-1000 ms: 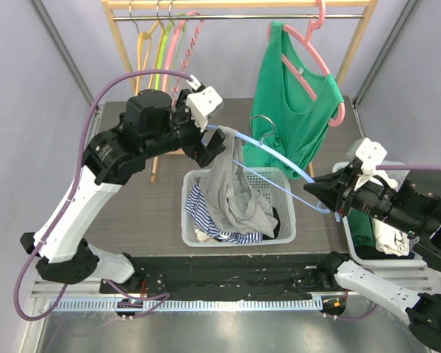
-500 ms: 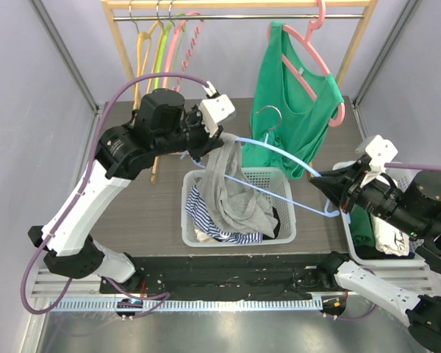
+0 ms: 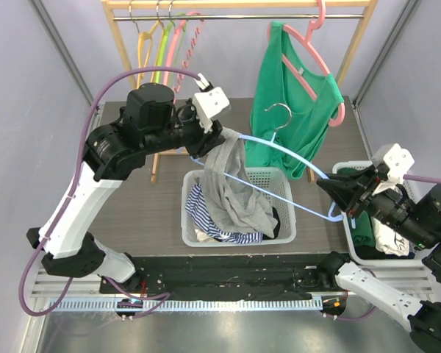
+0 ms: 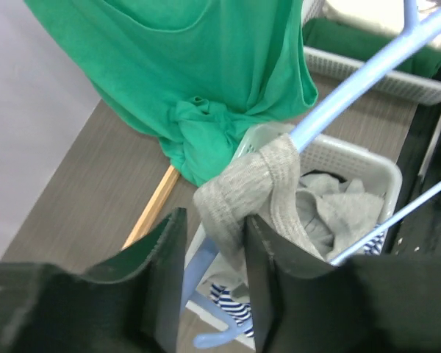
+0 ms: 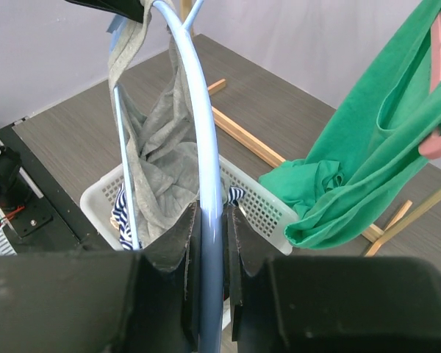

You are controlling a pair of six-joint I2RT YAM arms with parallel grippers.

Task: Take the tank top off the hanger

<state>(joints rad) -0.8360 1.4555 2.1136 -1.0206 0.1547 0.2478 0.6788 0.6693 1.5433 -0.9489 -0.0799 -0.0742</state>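
A grey tank top (image 3: 235,195) hangs by its strap from the left end of a light blue hanger (image 3: 275,145) and trails down into a white basket (image 3: 185,220). My right gripper (image 3: 339,200) is shut on the hanger's right arm, seen close up with the bar (image 5: 206,147) clamped between the jaws (image 5: 211,220). My left gripper (image 3: 214,136) is at the hanger's left end. In the left wrist view its jaws (image 4: 214,220) stand partly open. The bunched strap (image 4: 239,184) lies between the tips against the right finger.
A green tank top (image 3: 294,110) hangs on a pink hanger (image 3: 316,70) from the wooden rack (image 3: 235,6), just behind the blue hanger. Several empty hangers (image 3: 158,44) hang at the rack's left. A white bin (image 3: 353,250) of clothes stands at the right.
The left jaws went from wide open to a narrow gap around the grey strap. The right arm drew back to the right, still holding the hanger.
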